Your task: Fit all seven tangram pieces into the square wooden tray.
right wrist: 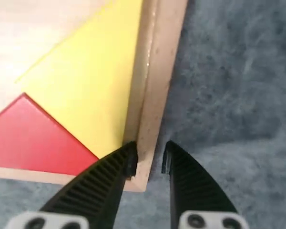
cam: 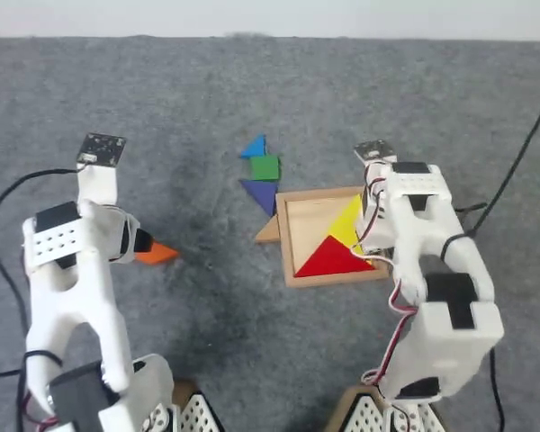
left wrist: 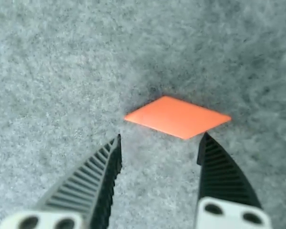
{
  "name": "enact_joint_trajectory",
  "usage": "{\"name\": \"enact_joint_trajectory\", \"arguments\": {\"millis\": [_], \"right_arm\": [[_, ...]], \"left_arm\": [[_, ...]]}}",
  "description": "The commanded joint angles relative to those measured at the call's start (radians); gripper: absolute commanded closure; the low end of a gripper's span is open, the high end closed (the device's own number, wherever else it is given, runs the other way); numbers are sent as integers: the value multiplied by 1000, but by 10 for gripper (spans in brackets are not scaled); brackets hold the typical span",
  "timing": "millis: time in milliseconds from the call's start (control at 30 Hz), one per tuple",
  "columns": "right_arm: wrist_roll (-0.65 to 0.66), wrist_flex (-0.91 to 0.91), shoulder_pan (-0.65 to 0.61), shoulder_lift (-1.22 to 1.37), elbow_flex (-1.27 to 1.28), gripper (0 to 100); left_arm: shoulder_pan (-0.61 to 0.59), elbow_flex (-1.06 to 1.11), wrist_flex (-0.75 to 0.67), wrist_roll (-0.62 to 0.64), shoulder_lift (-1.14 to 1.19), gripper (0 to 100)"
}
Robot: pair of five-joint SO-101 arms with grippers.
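Left jaws gape near orange piece (left wrist: 177,117); right jaws straddle tray (right wrist: 157,71).

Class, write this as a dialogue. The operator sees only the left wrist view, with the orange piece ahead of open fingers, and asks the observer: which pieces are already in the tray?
Observer: Two, a yellow triangle and a red triangle, lie in the tray.
Operator: Where is the other arm?
Observer: The right gripper straddles the tray's wall at a corner, one finger inside, one outside.
Operator: What else is loose?
Observer: A blue triangle, a green square and a purple triangle lie on the mat off the tray's far left corner.
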Motion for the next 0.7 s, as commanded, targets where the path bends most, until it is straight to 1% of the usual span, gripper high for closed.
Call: {"name": "enact_joint_trajectory", "arguments": {"millis": [0,100,167,233,267,367,433,533,667], "right_arm": [[-80,2,-35,-243,38,868],[-117,-5,-30,-389,110,844],[-115,-22,2,-444,147,840],[-97,-44,56,-450,169,840],[-77,-54,90,-443,183,840],[3,-90,211,-409,236,842],[54,-137,300,-401,295,842],[127,-228,398,-401,396,842],[195,-351,463,-394,525,840]], "left_arm": [[15,-64,20,-3,-3,750],[72,-97,83,2,-3,750],[109,-139,121,29,-3,750],[127,-183,138,41,0,750],[135,-196,140,41,3,750],[155,-206,203,35,52,750],[153,-206,216,-18,106,750],[137,-208,222,-144,183,750],[66,-209,238,-281,232,750]]}}
